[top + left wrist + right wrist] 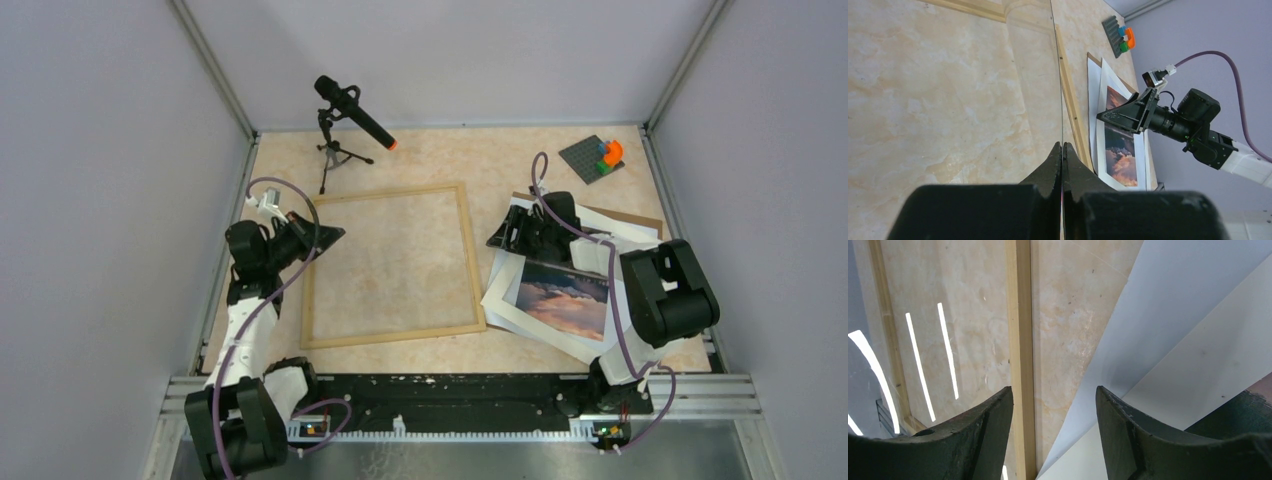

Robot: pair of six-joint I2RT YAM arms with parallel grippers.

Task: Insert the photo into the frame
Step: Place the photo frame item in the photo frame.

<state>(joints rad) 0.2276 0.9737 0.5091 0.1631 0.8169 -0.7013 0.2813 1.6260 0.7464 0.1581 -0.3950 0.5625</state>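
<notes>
The frame (388, 266) of thin light wood lies flat mid-table. My left gripper (335, 236) is at its far left corner, shut on a thin clear pane (1057, 75) that shows edge-on between the jaws of the left gripper (1063, 145). Ceiling lights reflect in the pane (948, 350) over the frame's opening. The photo (563, 298), a sunset print, lies right of the frame among white sheets (520, 318) and also shows in the left wrist view (1120, 150). My right gripper (497, 240) hangs open over the frame's right strip (1020, 340) and the sheets' edge (1173, 315); the right gripper (1054, 405) holds nothing.
A microphone on a small tripod (345, 110) stands behind the frame's far left corner. A grey plate with toy bricks (598, 157) sits at the back right. A brown board (640, 218) lies under the white sheets. Walls close in on both sides.
</notes>
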